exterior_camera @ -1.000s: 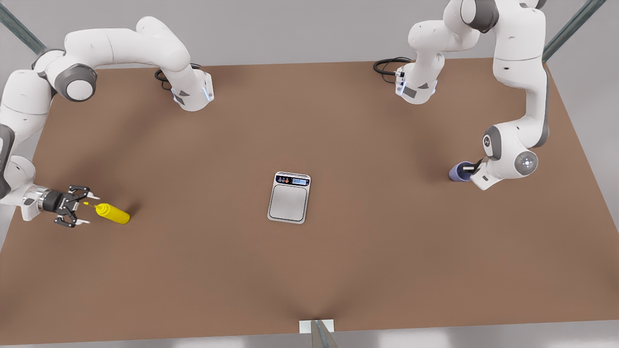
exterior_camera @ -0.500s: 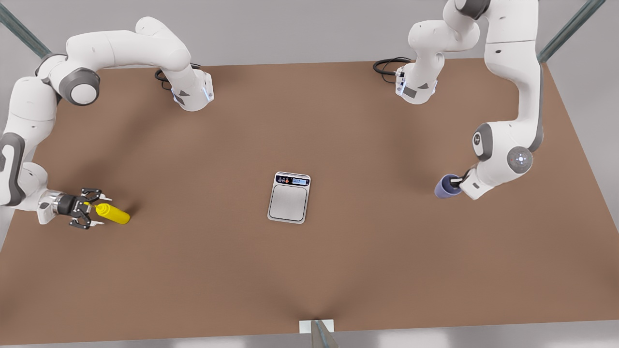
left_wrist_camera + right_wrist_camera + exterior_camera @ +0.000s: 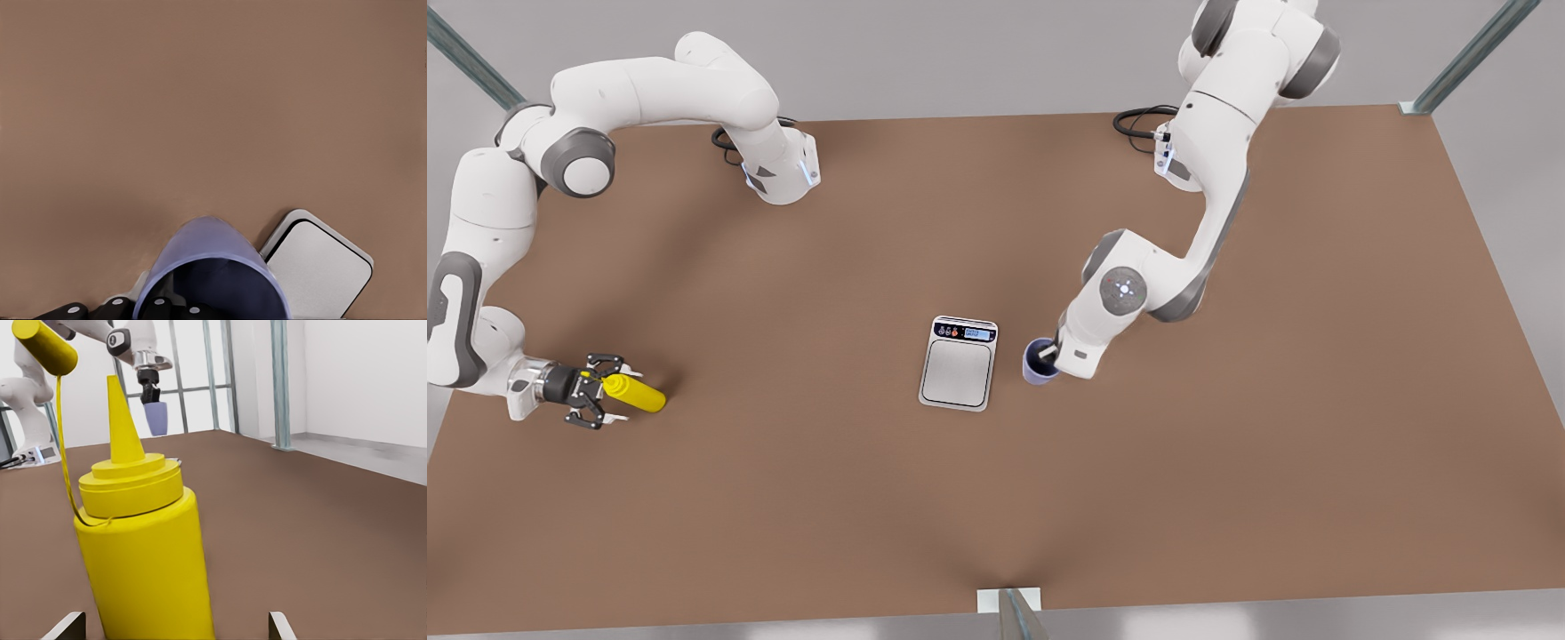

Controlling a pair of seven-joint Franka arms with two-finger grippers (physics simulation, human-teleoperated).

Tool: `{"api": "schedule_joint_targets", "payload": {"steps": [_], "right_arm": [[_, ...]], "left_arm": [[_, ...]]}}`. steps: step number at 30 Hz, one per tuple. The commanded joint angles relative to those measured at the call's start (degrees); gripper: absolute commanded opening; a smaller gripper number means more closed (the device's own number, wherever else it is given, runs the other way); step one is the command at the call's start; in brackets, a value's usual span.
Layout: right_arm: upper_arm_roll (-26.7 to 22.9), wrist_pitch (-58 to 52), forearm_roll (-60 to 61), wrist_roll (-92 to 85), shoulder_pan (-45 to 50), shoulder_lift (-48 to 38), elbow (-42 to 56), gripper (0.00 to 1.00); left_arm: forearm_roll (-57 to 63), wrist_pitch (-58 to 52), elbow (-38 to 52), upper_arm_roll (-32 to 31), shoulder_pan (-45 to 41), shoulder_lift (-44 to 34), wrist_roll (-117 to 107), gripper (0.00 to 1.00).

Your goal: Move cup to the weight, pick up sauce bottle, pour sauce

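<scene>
- Brown and plain, the counter (image 3: 783, 498) carries all three things under a pale grey wall.
- At its middle lies the flat rectangular silver-white digital kitchen scale (image 3: 958, 363), grey plate up, its dark display strip toward the far edge.
- My left pincer (image 3: 1052, 358) is clamped on the small lavender-blue handleless tumbler (image 3: 1038, 362), one finger inside the rim; the tumbler hangs upright, held just beside the scale on the front view's right, not over the plate.
- From my left wrist I look past the tumbler's (image 3: 210, 270) rounded wall to a corner of the scale (image 3: 319, 270) close alongside.
- My right pincer (image 3: 599, 402) sits near the counter's edge on the front view's left, fingers spread apart around the nozzle end of the small bright yellow squeeze bottle (image 3: 633, 392), closed on nothing.
- From my right wrist the bottle (image 3: 143, 553) stands between my two fingertips (image 3: 65, 627) with room to spare on either side, its thin pointed nozzle up.
- Far off across the counter in that wrist view, the tumbler (image 3: 157, 419) hangs in my left pincer (image 3: 150, 392).
</scene>
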Motion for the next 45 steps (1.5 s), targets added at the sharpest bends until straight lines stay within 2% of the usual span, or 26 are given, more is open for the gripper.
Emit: {"api": "schedule_joint_targets", "payload": {"steps": [1, 4, 6, 11, 16, 17, 18, 19, 22, 25, 26, 27, 28, 30, 33, 36, 37, 38, 42, 45], "right_arm": [[0.0, 0.0, 0.0, 0.0, 0.0, 0.0, 0.0, 1.0], [0.1, 0.1, 0.3, 0.0, 0.1, 0.0, -0.8, 1.0], [0.2, 0.1, 0.4, 0.0, 0.1, 0.0, -0.9, 1.0], [0.2, 0.6, 0.4, -0.1, 1.1, -0.2, -2.5, 1.0], [0.2, 0.6, 0.4, 0.1, 1.8, -0.4, -2.7, 0.99], [0.2, 0.6, 0.4, 0.3, 2.0, -0.4, -2.7, 0.79], [0.2, 0.6, 0.4, 0.2, 2.1, -0.4, -2.7, 0.66], [0.2, 0.7, 0.4, 0.1, 2.2, -0.4, -2.7, 0.58], [0.2, 0.7, 0.4, -0.1, 2.2, -0.4, -2.7, 0.5], [0.2, 0.7, 0.3, 0.0, 2.5, -0.4, -2.6, 0.47], [0.2, 0.7, 0.3, -0.1, 2.5, -0.5, -2.6, 0.47], [0.2, 0.7, 0.3, 0.0, 2.5, -0.6, -2.6, 0.46], [0.2, 0.7, 0.2, 0.0, 2.5, -0.6, -2.6, 0.46], [0.2, 0.8, -0.3, 0.3, 2.5, -1.1, -2.6, 0.46], [0.5, 1.2, -2.7, 2.4, 2.7, -6.8, -2.3, 0.46], [0.4, 1.3, -3.6, 3.3, 6.9, -10.5, -2.0, 0.46], [0.4, 1.3, -4.6, 4.2, 8.4, -12.7, -1.9, 0.46], [0.1, 1.6, -5.4, 5.9, 11.2, -14.6, -1.6, 0.46], [0.4, 8.1, -9.4, 11.1, 19.9, -22.1, -3.7, 0.46], [0.4, 12.4, -11.0, 14.4, 24.1, -28.1, -9.7, 0.47]], "left_arm": [[0.8, 0.1, 0.3, -0.1, 0.1, 0.2, -0.3, 0.21], [0.7, 0.0, 2.4, -1.2, -2.6, 0.9, -3.0, 0.21], [5.7, 0.0, 6.3, -3.3, -3.6, 4.5, -7.9, 0.21], [7.7, 0.1, 13.3, -4.1, -4.5, 10.1, -8.3, 0.21], [8.8, 2.3, 13.5, -5.2, -4.7, 12.4, -8.1, 0.21], [8.8, 2.7, 13.4, -5.3, -4.7, 12.4, -8.2, 0.21], [8.9, 2.7, 13.4, -5.3, -4.8, 12.4, -8.2, 0.21], [8.9, 3.2, 13.4, -6.2, -4.8, 13.2, -8.0, 0.21], [9.0, 4.5, 13.4, -6.6, -4.8, 14.1, -7.9, 0.21], [8.8, 4.5, 13.4, -6.5, -6.2, 14.5, -8.0, 0.21], [8.8, 4.5, 13.4, -6.5, -6.2, 14.5, -8.1, 0.27], [8.7, 4.5, 13.4, -6.5, -6.2, 14.5, -8.2, 0.37], [8.7, 4.5, 13.4, -6.5, -6.2, 14.5, -8.3, 0.64], [8.7, 4.5, 13.4, -6.5, -6.2, 14.5, -8.3, 0.64], [8.7, 4.5, 13.4, -6.4, -6.2, 14.5, -8.3, 0.64], [8.7, 4.5, 13.4, -6.4, -6.2, 14.5, -8.2, 0.64], [8.6, 4.5, 13.4, -6.4, -6.2, 14.4, -8.3, 0.75], [8.7, 4.5, 13.4, -6.4, -6.2, 14.4, -8.3, 1.0], [8.6, 4.2, 13.4, -6.4, -6.4, 13.4, -9.4, 1.0], [8.5, 1.8, 13.3, -6.4, -6.4, 11.3, -10.1, 1.0]]}}
